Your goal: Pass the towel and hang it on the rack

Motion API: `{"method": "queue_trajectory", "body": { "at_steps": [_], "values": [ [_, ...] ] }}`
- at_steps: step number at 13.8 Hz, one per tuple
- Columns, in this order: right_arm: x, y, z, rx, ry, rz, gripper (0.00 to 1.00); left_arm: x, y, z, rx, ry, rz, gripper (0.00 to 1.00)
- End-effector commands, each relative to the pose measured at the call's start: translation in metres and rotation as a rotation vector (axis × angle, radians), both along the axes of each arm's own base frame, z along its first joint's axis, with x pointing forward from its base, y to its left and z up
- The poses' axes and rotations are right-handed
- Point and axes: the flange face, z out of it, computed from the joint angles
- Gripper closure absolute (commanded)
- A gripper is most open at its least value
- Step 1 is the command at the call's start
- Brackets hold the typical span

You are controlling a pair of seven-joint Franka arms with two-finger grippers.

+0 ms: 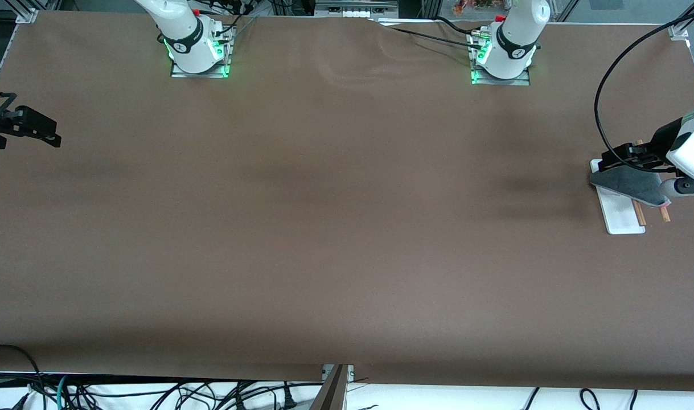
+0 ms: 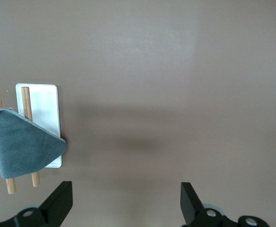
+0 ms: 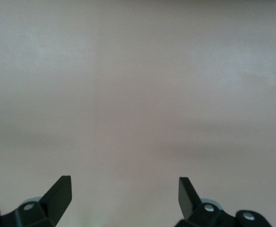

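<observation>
The dark grey towel [image 1: 631,183] hangs draped over the two wooden rods of the rack [image 1: 624,216], which stands near the left arm's end of the table. In the left wrist view the towel [image 2: 24,146] covers both rods, with the rack's white base [image 2: 45,111] showing beside it. My left gripper [image 1: 613,159] is open and empty, high above the towel and the rack's end that lies farther from the front camera; it also shows in the left wrist view [image 2: 127,203]. My right gripper [image 1: 46,130] is open and empty at the right arm's end of the table; it also shows in the right wrist view [image 3: 125,196].
The brown table [image 1: 324,228] stretches bare between the two arms. A black cable [image 1: 600,108] loops above the table near the left gripper. The arm bases [image 1: 198,51] stand along the table's edge farthest from the front camera.
</observation>
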Motion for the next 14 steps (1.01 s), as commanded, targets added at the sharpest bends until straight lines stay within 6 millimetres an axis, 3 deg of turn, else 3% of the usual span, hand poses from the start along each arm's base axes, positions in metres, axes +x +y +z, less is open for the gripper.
{"method": "queue_trajectory", "body": {
  "at_steps": [1, 5, 14],
  "values": [
    [-0.003, -0.001, 0.006, 0.002, -0.008, 0.015, 0.00, 0.001, -0.006, 0.005, -0.015, 0.006, 0.019, 0.00],
    [-0.003, -0.001, 0.006, 0.002, -0.008, 0.017, 0.00, 0.000, 0.011, 0.001, -0.016, 0.013, 0.031, 0.00],
    [-0.002, -0.001, 0.006, 0.002, -0.009, 0.017, 0.00, 0.006, -0.004, -0.004, -0.015, 0.015, 0.042, 0.00]
  ]
}}
